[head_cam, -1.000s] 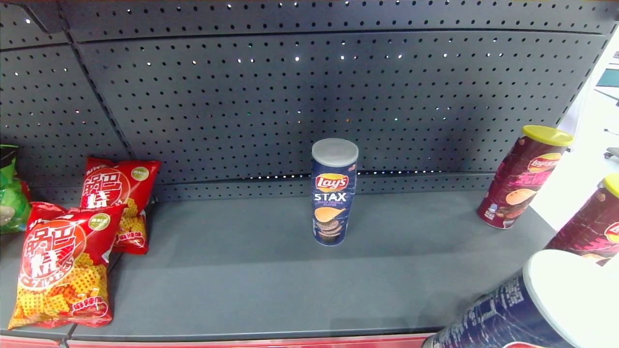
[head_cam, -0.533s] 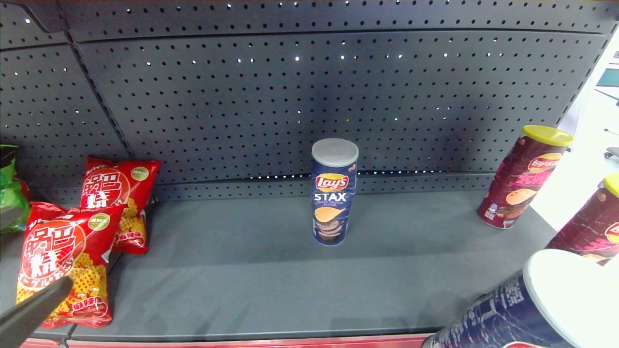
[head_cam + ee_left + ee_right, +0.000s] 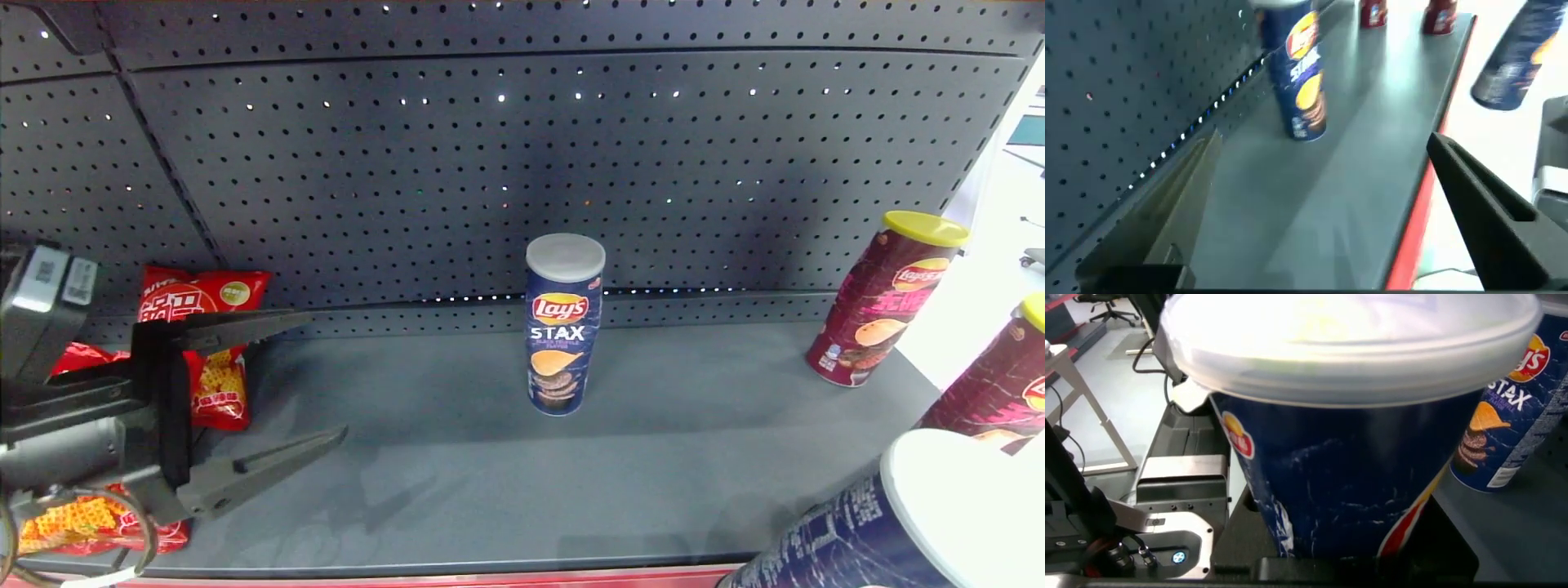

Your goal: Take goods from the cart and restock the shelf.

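The right gripper (image 3: 1355, 570) looks clamped on the held blue can (image 3: 882, 514), which hangs tilted off the front edge of the shelf (image 3: 694, 441). The standing blue can (image 3: 563, 327) is ahead and to its left. The held can should be righted before being set just beside that one, well apart from the left gripper (image 3: 322, 374), whose jaws are apart and empty.
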